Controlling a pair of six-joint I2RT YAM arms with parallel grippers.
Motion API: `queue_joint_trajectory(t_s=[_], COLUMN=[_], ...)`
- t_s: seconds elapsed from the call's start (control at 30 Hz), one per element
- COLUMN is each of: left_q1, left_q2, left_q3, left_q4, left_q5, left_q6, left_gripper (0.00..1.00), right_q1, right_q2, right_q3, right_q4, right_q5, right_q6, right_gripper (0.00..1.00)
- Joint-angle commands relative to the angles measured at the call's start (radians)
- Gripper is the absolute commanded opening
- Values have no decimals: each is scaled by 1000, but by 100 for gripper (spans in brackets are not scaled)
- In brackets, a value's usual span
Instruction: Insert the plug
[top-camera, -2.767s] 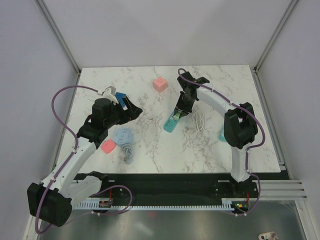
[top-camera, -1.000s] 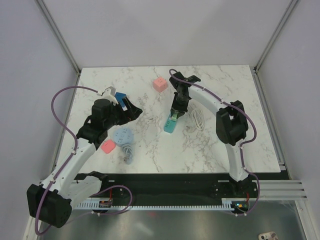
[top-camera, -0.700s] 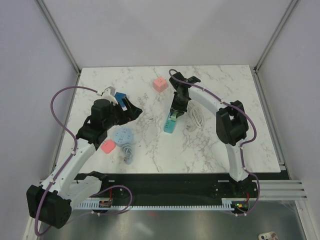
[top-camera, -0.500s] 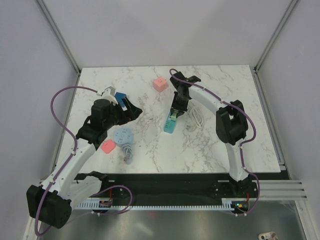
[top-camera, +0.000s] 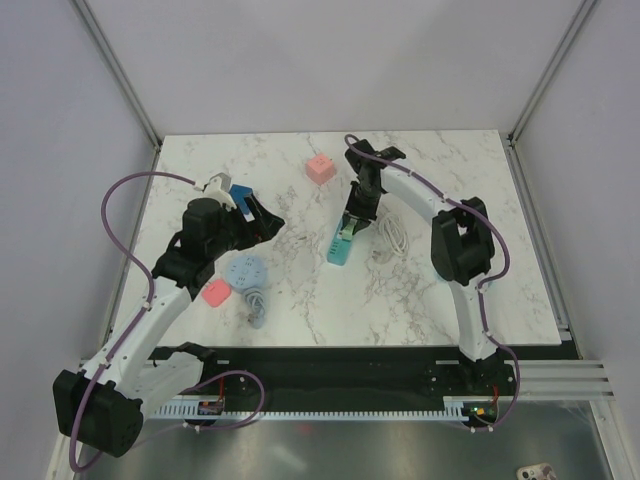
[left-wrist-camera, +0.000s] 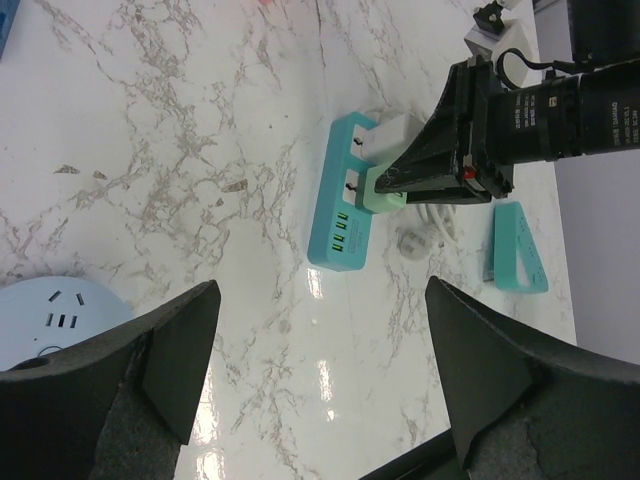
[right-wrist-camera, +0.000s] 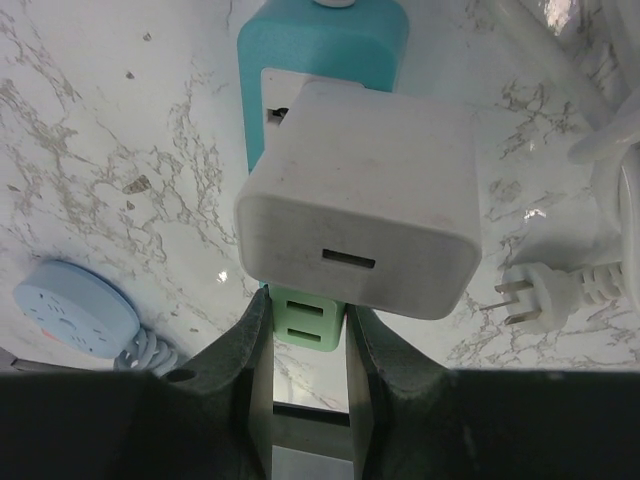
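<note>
Insertion looked all but done: plug (right-wrist-camera: 360, 230) sat on the strip (right-wrist-camera: 320, 40) socket, prongs hidden, right gripper (right-wrist-camera: 306, 318) closed against its edge, any grip unclear, so only release remained, while left gripper (left-wrist-camera: 322, 288) hung wide open, well apart.

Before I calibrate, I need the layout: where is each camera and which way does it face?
Top: high behind the robot, looking down on the table; left arm, right arm show.
Left wrist: looking across at the strip and right gripper; left fingers show.
Right wrist: looking down on the charger; right fingers show.
All share the strip.
</note>
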Motion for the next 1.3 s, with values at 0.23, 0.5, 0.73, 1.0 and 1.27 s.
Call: queue_joint_trajectory(t_s=[0.23, 0.5, 0.73, 1.0, 1.27], left_q1=[2, 2, 2, 2, 3], left_q2=[-12, -35, -22, -44, -12], left_q3=[29, 19, 32, 32, 99], left_q4=[3, 14, 5, -13, -127], left_q5=[-22, -52, -12, -33, -125], left_q6=[74, 80, 42, 38, 41], left_gripper=[91, 92, 93, 98, 100], right_q1=[-149, -177, -177, -179, -166], right_q2=[241, 295, 193, 56, -157], right_q3=[185, 345, 342, 287, 28], right_q4=[84, 98, 170, 198, 264], right_q5=[161, 139, 10, -82, -134], right_q6=[14, 32, 3, -55, -165], right_gripper=[0, 15, 50, 69, 80])
